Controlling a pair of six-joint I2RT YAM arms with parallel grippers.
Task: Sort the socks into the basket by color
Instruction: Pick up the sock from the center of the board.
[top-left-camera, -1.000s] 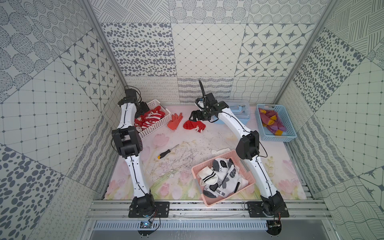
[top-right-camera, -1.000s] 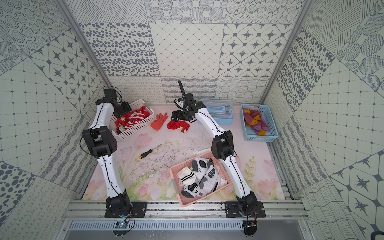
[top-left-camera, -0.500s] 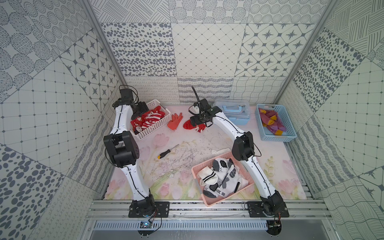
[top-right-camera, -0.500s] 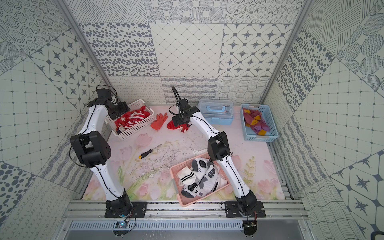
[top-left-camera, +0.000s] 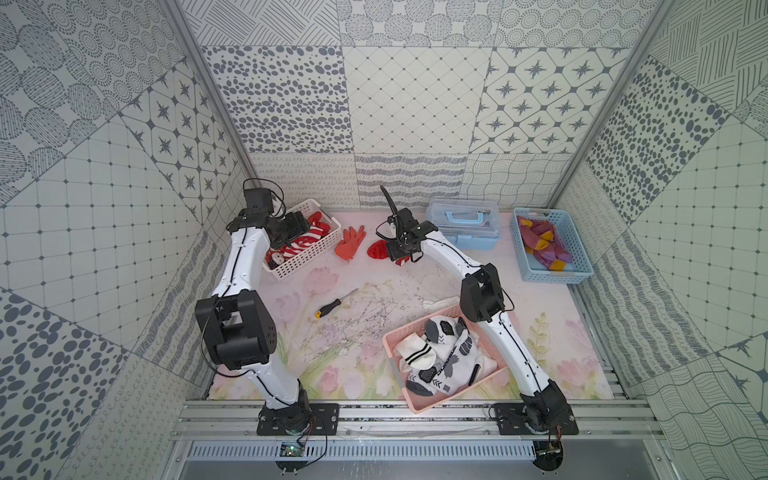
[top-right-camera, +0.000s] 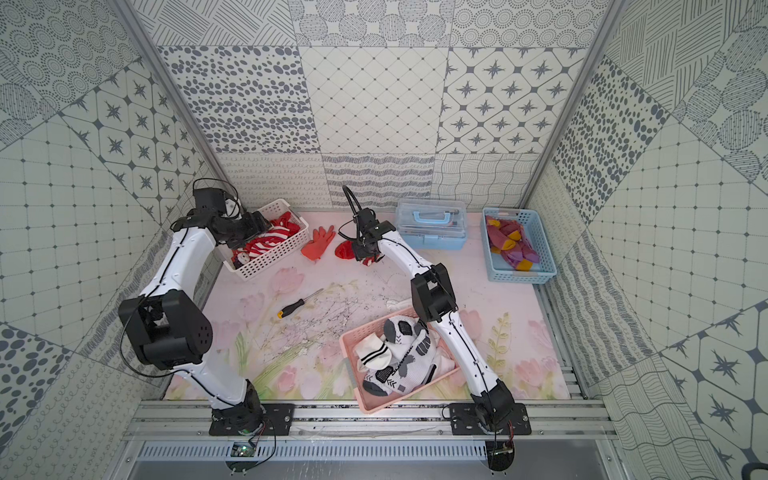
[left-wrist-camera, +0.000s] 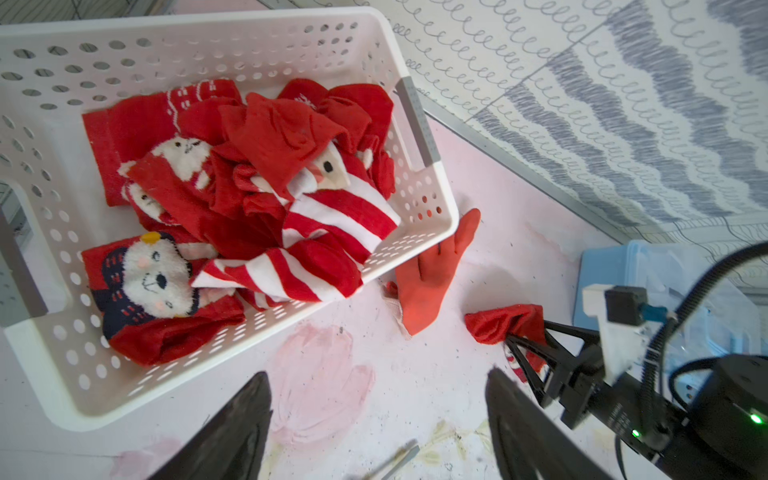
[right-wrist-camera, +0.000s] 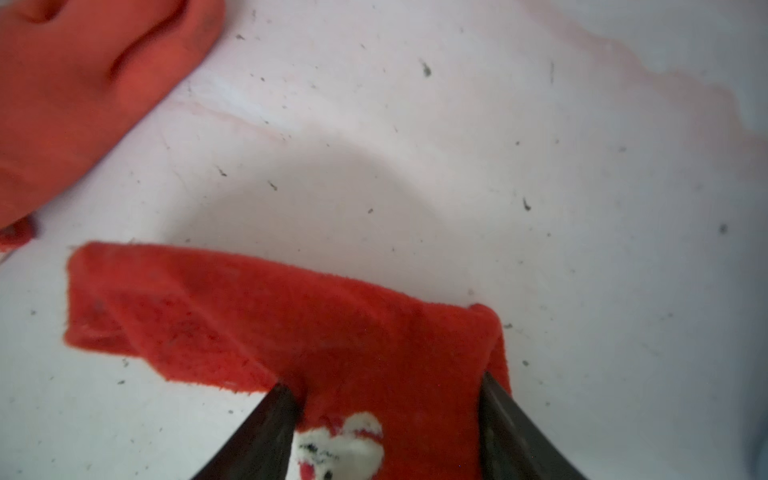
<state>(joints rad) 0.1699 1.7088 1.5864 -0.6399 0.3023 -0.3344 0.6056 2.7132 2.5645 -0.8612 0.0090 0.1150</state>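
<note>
**Right gripper astride loose red sock; left gripper wide over white basket**

The right gripper (right-wrist-camera: 382, 419) stood at 12 o'clock on the mat, low over a red sock (right-wrist-camera: 291, 328) lying on the table surface (right-wrist-camera: 457, 166). In the right wrist view its two dark fingers (right-wrist-camera: 266, 432) bracketed the sock's width, fabric bunched between them and touching both inner faces; whether they had fully clamped could not be told. A white figure patch showed on the sock between the fingers. In both top views this sock (top-left-camera: 377, 250) (top-right-camera: 344, 250) lay just beside the orange-red glove (top-left-camera: 350, 243), the two apart.

The left gripper (left-wrist-camera: 378, 428) hung at 11 o'clock, jaws wide and holding nothing, above the near rim of the white basket (left-wrist-camera: 432, 195). That basket held the red socks (left-wrist-camera: 266, 199), striped and animal-faced, heaped together.

The pink basket (top-left-camera: 392, 347) at 6 o'clock held the white socks (top-left-camera: 440, 357) with black-grey marks. The blue basket (top-left-camera: 579, 249) at 2 o'clock held the purple socks (top-left-camera: 544, 245) with yellow toes.

A clear lidded box (top-left-camera: 463, 222) with a blue handle sat at 1 o'clock. A screwdriver (top-left-camera: 332, 305) lay near the mat's centre.
</note>
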